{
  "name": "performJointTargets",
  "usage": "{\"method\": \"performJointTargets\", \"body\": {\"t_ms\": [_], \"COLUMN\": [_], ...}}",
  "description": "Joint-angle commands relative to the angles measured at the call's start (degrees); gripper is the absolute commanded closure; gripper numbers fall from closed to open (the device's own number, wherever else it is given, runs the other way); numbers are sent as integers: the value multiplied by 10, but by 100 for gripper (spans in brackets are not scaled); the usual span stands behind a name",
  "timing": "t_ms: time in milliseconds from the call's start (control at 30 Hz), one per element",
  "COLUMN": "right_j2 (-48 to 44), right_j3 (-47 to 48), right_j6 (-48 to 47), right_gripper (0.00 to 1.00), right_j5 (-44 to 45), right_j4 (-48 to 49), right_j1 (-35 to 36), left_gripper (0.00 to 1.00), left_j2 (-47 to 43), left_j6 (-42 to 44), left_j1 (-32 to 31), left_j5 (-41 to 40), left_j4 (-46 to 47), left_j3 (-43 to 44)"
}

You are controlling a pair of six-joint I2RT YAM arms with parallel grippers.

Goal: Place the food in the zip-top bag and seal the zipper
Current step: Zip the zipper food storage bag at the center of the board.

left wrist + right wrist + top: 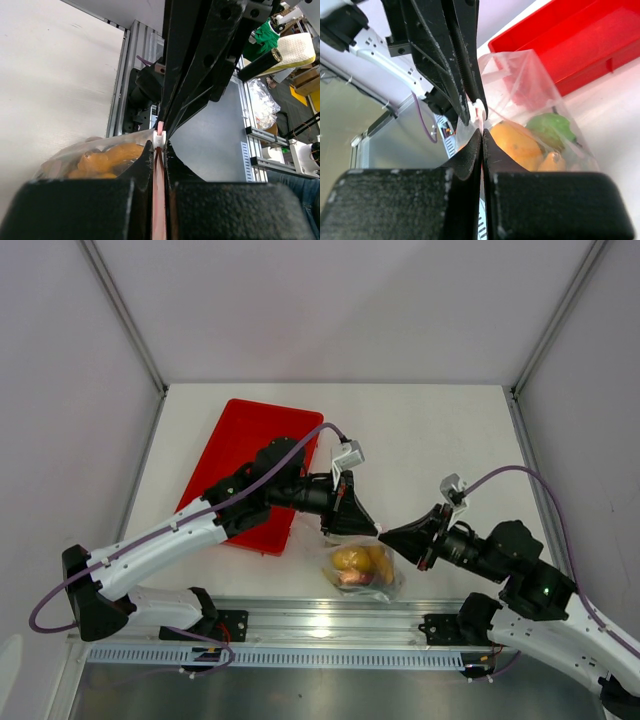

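The zip-top bag point(362, 570) hangs near the table's front edge, held up between both grippers. Inside it I see a yellow-orange fruit point(514, 145), a green lime point(549, 127) and something reddish point(525, 94). Orange food also shows in the left wrist view point(97, 160). My left gripper point(352, 516) point(159, 149) is shut on the pinkish zipper point(159, 200), right behind its white slider point(159, 139). My right gripper point(392, 537) point(482, 132) is shut on the bag's top edge, tip to tip with the left one. The slider point(478, 108) sits between the two.
The red tray point(248, 455) lies at the left middle of the table, under my left arm, and shows behind the bag in the right wrist view point(570, 40). The metal rail point(330, 625) runs along the front edge just below the bag.
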Motion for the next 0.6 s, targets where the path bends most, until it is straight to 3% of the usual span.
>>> {"method": "performJointTargets", "body": {"t_ms": [0, 167, 333, 367, 400, 567], "right_j2": [-35, -37, 36, 53, 56, 61], "right_j3": [3, 4, 39, 42, 41, 19], "right_j6": [6, 14, -41, -46, -51, -57], "right_gripper": [100, 100, 99, 91, 76, 66], "right_j5": [55, 44, -92, -99, -107, -139], "right_j4": [26, 43, -22, -30, -30, 7], "right_j1": [-1, -1, -4, -4, -4, -9], "left_gripper": [99, 100, 99, 99, 99, 100], "left_j2": [-5, -1, -1, 0, 0, -1], "left_j6": [-6, -10, -11, -11, -11, -11], "left_j1": [10, 10, 10, 10, 10, 10], "left_j5": [3, 19, 25, 27, 28, 32], "left_j4": [-10, -4, -2, -2, -2, -5], "left_j3": [-4, -6, 7, 8, 11, 18]}}
